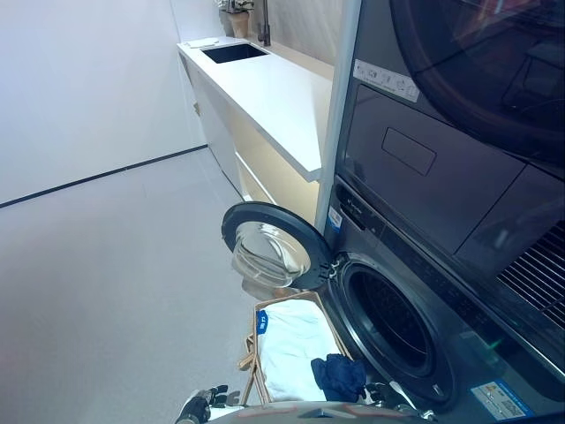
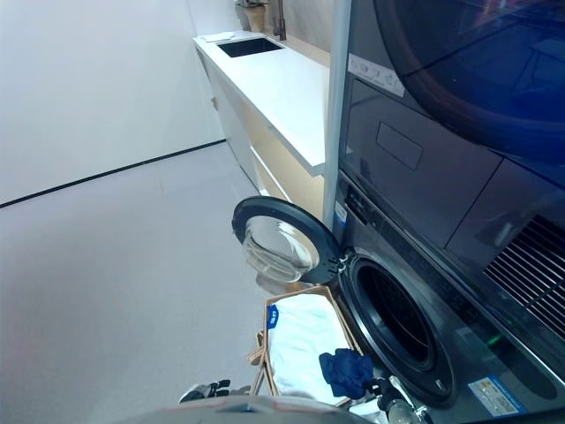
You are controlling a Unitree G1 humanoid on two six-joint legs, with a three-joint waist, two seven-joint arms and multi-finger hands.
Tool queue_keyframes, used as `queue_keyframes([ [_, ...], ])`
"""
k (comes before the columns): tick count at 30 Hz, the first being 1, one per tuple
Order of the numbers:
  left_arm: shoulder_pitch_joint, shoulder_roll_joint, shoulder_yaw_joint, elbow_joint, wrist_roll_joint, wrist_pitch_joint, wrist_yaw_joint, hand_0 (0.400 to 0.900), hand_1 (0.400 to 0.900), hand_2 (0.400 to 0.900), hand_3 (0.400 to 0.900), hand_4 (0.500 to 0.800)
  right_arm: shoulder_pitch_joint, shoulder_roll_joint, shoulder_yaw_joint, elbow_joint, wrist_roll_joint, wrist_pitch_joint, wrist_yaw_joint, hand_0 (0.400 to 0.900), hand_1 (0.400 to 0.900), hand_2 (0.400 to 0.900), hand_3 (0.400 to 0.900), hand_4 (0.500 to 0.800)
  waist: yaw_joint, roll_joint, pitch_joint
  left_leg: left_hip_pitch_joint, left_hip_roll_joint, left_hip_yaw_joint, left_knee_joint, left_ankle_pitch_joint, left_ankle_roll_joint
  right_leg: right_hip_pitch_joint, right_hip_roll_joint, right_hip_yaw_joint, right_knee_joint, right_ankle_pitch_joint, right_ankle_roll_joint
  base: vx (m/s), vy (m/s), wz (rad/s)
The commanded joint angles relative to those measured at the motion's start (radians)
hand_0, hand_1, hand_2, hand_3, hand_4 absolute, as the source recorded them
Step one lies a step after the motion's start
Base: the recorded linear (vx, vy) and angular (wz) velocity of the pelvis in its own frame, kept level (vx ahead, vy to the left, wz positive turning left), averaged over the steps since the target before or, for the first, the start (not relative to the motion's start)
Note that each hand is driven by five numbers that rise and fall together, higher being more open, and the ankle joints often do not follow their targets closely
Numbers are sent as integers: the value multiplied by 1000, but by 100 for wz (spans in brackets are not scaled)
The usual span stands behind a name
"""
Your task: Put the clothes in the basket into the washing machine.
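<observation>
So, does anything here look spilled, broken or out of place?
Nothing stands out. The washing machine door stands open, and the basket sits upright before the drum, with white laundry and a dark blue garment inside.

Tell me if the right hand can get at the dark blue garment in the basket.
Probably yes: the dark blue garment lies uncovered on top in the basket, close beside the right hand, with nothing between them.

Washing machine (image 1: 415,336) stickers — print seemingly illegible
</observation>
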Motion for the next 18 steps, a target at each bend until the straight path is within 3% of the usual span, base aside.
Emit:
queue_keyframes([
  [1, -63, 21, 75, 49, 17, -30, 5, 900, 900, 900, 900, 800, -67, 15, -17, -3, 0, -22, -30, 900, 900, 900, 900, 800, 4, -60, -21, -38, -64, -2, 26, -75, 61, -54, -11, 65, -60, 122, 1, 0, 0, 0],
  [10, -66, 24, 80, 65, 25, -18, 16, 900, 900, 900, 900, 800, -89, 6, -6, -45, -7, -23, -38, 900, 900, 900, 900, 800, 6, -59, -7, -51, -63, -7, 25, -69, 61, -63, -12, 63, -61, 125, 1, 0, 0, 0],
  [18, -96, 28, 50, 57, 12, -17, 40, 900, 900, 900, 900, 800, -171, -19, 30, -96, -23, -15, -60, 900, 900, 900, 900, 800, 17, -53, 62, -134, -74, -16, 41, -48, 61, -139, -15, 52, -47, 144, -2, -64, -9, 9],
])
